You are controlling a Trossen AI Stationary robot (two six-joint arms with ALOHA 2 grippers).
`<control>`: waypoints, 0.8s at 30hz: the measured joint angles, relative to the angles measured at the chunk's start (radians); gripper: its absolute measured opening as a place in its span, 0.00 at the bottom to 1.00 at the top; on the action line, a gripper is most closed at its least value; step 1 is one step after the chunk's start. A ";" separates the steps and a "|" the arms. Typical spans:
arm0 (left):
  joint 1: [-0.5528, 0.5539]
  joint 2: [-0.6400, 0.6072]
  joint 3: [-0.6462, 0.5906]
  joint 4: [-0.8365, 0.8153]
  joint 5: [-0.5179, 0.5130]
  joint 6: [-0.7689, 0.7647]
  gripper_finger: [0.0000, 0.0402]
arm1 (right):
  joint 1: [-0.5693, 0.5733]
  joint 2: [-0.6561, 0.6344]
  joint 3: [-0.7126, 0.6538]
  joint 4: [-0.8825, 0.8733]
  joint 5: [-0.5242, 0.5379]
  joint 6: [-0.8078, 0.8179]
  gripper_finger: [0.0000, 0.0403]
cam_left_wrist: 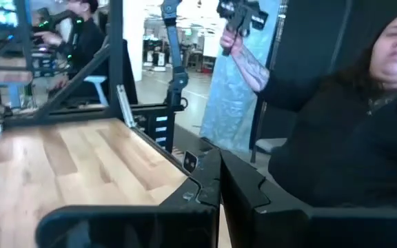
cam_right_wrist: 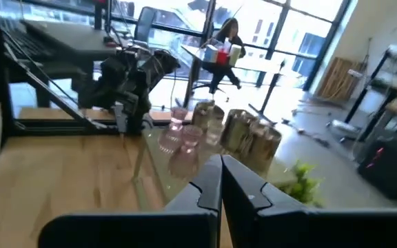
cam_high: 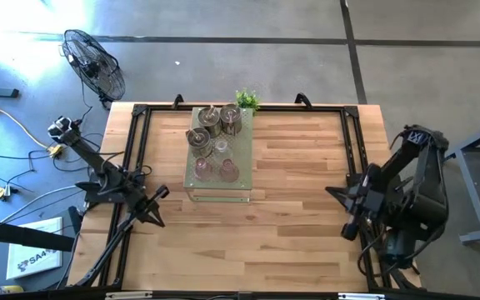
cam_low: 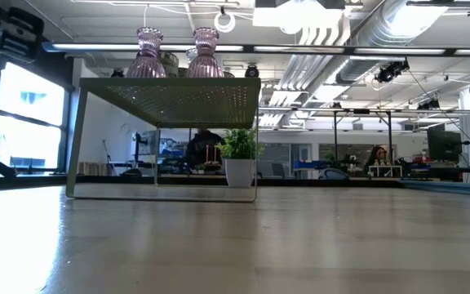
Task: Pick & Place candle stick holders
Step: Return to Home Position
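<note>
Six candle stick holders stand on their bases on a pale green perforated board at the table's far middle. Three are metal, one is clear glass, and two are pink glass. The pink pair show on top of the board in the low view, and the group shows in the right wrist view. My left gripper is shut and empty over the table's left side. My right gripper is shut and empty over the right side, pointing toward the board.
A small green plant stands at the board's far end. A black frame runs along the table's edges. A person in a dark top sits beyond the table's edge, one hand raised with a dark device. A fan stands on the floor.
</note>
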 joint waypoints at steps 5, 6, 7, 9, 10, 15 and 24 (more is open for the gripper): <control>0.000 -0.006 -0.001 -0.024 0.014 -0.007 0.00 | 0.017 -0.114 -0.269 0.109 0.009 0.145 0.00; 0.000 -0.008 -0.001 -0.014 0.018 -0.006 0.00 | 0.017 -0.134 -0.328 0.142 0.007 0.164 0.00; 0.000 -0.009 -0.001 -0.013 0.018 -0.006 0.00 | 0.017 -0.154 -0.383 0.180 0.005 0.178 0.00; 0.000 -0.006 -0.002 -0.028 0.021 -0.008 0.00 | 0.017 -0.204 -0.489 0.258 0.017 0.197 0.00; 0.000 -0.006 -0.002 -0.038 0.021 -0.011 0.00 | 0.017 -0.230 -0.543 0.300 0.030 0.204 0.00; 0.000 -0.007 -0.003 -0.059 0.020 -0.026 0.00 | 0.017 -0.334 -0.770 0.541 0.059 0.201 0.00; 0.000 -0.006 -0.004 -0.070 0.020 -0.021 0.00 | 0.016 -0.406 -1.016 1.018 0.059 0.009 0.00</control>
